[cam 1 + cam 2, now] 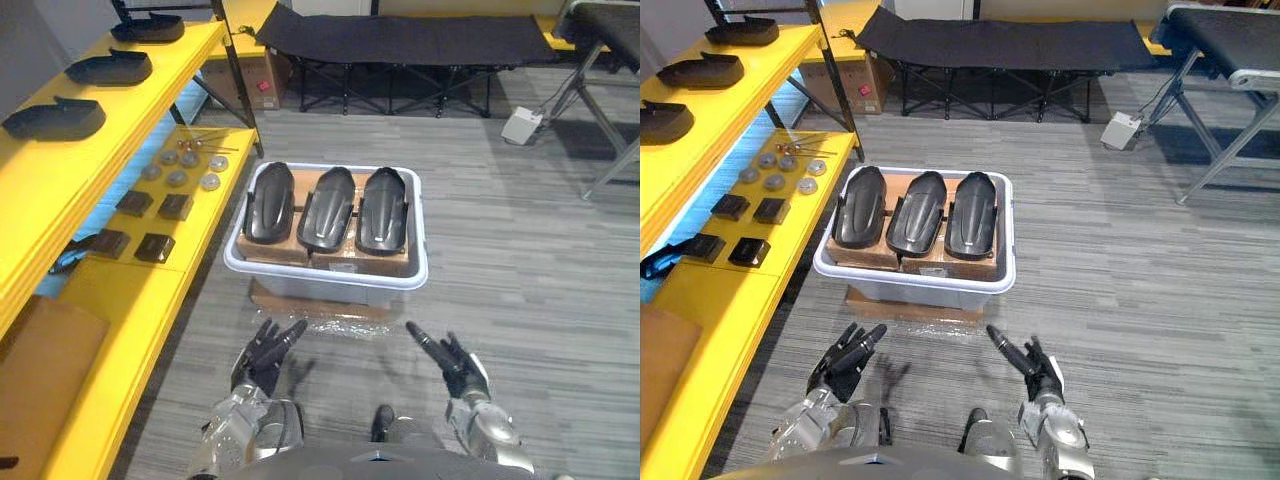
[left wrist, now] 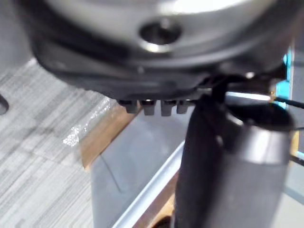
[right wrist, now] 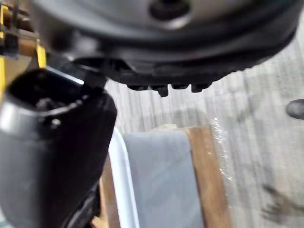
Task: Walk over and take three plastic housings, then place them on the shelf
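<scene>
black plastic housings (image 1: 328,207), three of them, lie side by side on cardboard boxes (image 1: 275,250) inside the pale bin (image 1: 325,277) on the floor ahead, none lifted yet. the left hand (image 1: 262,355) and the right hand (image 1: 450,362) hover low before the bin's near wall, apart from it, fingers straight and spread, holding nothing. the likeliest trouble is the grip: the housings look smooth, domed and glossy and sit packed against each other, so fingers have little room to get between them, and one could slip free or drag its neighbour askew. reaching over the near rim, a hand could catch the bin and shove it on its cardboard base (image 1: 290,297). three at once seems a lot for two hands, so a stack might slide apart on the way. the yellow shelf (image 1: 140,300) on the left carries small discs (image 1: 178,178) and dark blocks (image 1: 155,246) on its lower board and similar shells (image 1: 55,118) above, so a careless set-down could knock those.
</scene>
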### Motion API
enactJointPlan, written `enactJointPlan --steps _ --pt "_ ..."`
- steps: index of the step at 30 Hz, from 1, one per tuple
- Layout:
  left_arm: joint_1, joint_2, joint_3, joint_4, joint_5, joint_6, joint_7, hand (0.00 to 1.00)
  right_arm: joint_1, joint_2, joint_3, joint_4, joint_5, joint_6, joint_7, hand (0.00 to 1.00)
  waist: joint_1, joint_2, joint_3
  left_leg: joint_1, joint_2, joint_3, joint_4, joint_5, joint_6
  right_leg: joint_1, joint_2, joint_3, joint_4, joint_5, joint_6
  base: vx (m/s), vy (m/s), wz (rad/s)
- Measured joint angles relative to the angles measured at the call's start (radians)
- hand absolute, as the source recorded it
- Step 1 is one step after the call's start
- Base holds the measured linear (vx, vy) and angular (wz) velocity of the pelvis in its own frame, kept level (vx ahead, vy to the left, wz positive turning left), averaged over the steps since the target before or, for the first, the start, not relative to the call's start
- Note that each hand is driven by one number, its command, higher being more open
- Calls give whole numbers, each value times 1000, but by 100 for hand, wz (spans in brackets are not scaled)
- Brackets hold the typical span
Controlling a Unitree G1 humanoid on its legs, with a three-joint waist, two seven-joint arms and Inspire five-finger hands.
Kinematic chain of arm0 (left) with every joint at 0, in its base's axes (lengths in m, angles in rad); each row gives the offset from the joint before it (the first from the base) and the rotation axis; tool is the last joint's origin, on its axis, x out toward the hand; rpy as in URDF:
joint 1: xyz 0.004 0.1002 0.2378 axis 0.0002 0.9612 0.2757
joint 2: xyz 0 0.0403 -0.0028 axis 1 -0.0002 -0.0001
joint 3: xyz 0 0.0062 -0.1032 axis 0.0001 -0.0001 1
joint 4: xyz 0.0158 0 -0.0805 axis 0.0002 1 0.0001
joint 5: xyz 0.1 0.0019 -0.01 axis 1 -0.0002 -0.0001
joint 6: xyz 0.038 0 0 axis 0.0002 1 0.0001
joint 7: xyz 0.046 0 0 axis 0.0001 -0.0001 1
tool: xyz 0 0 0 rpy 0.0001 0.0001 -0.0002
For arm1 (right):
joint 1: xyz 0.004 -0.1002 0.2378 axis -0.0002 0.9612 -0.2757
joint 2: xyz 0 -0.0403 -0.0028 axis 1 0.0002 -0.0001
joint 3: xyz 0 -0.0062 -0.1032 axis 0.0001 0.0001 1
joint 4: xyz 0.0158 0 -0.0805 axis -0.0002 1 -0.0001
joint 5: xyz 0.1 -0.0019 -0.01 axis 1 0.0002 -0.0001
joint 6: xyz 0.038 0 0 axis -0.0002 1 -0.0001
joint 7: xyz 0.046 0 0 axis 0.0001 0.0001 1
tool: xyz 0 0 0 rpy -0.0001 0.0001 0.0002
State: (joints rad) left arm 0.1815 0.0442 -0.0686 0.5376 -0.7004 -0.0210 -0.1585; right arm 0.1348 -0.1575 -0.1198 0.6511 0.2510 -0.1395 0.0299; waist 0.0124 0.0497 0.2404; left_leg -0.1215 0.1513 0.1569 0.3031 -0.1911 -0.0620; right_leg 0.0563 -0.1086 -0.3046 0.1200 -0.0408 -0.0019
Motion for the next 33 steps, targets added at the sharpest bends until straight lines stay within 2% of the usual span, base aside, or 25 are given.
enactJointPlan --steps 1,3,4,6,8,9,10,11,13,16,18,21,25,28,29,30,31,32,33 --pt "-7 -1 -14 0 1 0 -5 100 -1 -1 -15 -29 0 -5 -15 100 -1 0 0 0 -5 -2 -96 60 -2 2 -7 4 -2 -6 9 206 58 -9" --pt "-14 -13 -20 0 5 2 -12 100 0 -8 -29 -62 -4 -23 -44 100 -9 6 0 10 1 -13 -160 165 -8 23 -13 11 -2 -30 44 237 138 -8" --pt "-7 -12 -35 -2 6 2 -17 100 8 -17 -35 -78 -8 -39 -67 100 -18 32 -6 24 11 -15 -171 266 -10 42 -10 13 3 -51 68 221 204 -8" --pt "-14 17 -39 -37 41 9 -21 100 2 -4 -37 -111 -10 -47 -91 100 -16 -22 7 56 -49 25 -194 251 9 51 -72 37 0 -57 103 198 263 -15" --pt "-17 42 -45 -61 48 16 -23 100 3 -1 -38 -151 -9 -48 -99 100 -18 -36 6 65 -82 28 -223 254 24 49 -96 35 -7 -51 115 109 174 0" --pt "-18 54 -55 -82 48 28 -26 100 5 -1 -41 -185 -9 -53 -107 100 -18 -41 5 75 -108 29 -236 245 40 46 -120 35 7 -58 132 75 123 7" --pt "-18 55 -59 -91 48 32 -26 100 5 0 -45 -199 -11 -58 -111 100 -19 -44 5 82 -121 30 -242 236 39 43 -136 36 25 -65 141 91 153 5" --pt "-14 59 -60 -114 49 51 -25 100 4 0 -52 -229 -34 -67 -131 100 -20 -44 6 99 -139 33 -253 226 51 30 -161 37 77 -76 145 84 123 7" --pt "-11 82 -77 -122 51 61 -19 100 6 3 -65 -267 -49 -70 -155 100 -18 -48 6 115 -149 33 -250 224 63 30 -174 36 113 -71 142 95 127 6" --pt "-10 108 -81 -122 71 63 -16 100 -6 7 -89 -335 -50 -75 -169 100 -16 -67 3 95 -146 27 -230 216 71 31 -167 37 83 -28 149 63 57 4" --pt "2 120 -81 -122 71 48 -19 100 -23 4 -155 -350 -50 -85 -178 100 -18 -78 7 62 -140 -2 -203 211 78 32 -154 33 63 13 150 38 57 28" --pt "28 123 -73 -141 69 18 -27 100 -44 -12 -237 -348 -50 -85 -199 100 -13 -78 7 49 -140 -23 -197 214 82 36 -147 30 42 45 151 -1 74 27" --pt "78 120 -39 -198 24 0 -39 100 -136 -149 -286 -271 -46 -31 -211 100 10 -76 10 -17 -139 -55 -161 203 77 34 -134 15 -2 59 151 -87 26 19" --pt "84 121 -35 -220 23 0 -55 100 -244 -241 -291 -172 -47 36 -225 100 16 -71 34 -76 -141 -81 -130 206 72 28 -125 -11 -32 25 113 -184 -49 26" --pt "81 122 -38 -233 24 -2 -66 100 -307 -273 -290 -118 -46 55 -245 100 24 -71 58 -113 -141 -87 -104 213 66 12 -125 -23 -35 -14 121 -256 -102 24" --pt "66 117 -47 -229 26 -3 -72 100 -376 -320 -290 -51 -39 73 -264 100 34 -47 86 -157 -129 -106 -82 227 59 -17 -111 -34 -27 -25 145 -235 -94 24" --pt "59 116 -60 -230 26 -3 -72 100 -407 -346 -290 -15 -37 82 -276 100 39 -42 104 -174 -122 -113 -83 240 53 -35 -103 -43 -20 -24 144 -236 -72 32" --pt "55 118 -91 -231 26 -3 -77 100 -463 -384 -291 49 -37 102 -297 100 43 -13 129 -186 -112 -128 -104 275 55 -53 -96 -54 -10 -22 135 -212 -54 26" --pt "60 118 -114 -230 26 -3 -85 100 -513 -406 -290 96 -38 117 -313 100 49 -10 158 -185 -106 -136 -135 299 50 -69 -89 -57 -1 -22 130 -197 -53 19"
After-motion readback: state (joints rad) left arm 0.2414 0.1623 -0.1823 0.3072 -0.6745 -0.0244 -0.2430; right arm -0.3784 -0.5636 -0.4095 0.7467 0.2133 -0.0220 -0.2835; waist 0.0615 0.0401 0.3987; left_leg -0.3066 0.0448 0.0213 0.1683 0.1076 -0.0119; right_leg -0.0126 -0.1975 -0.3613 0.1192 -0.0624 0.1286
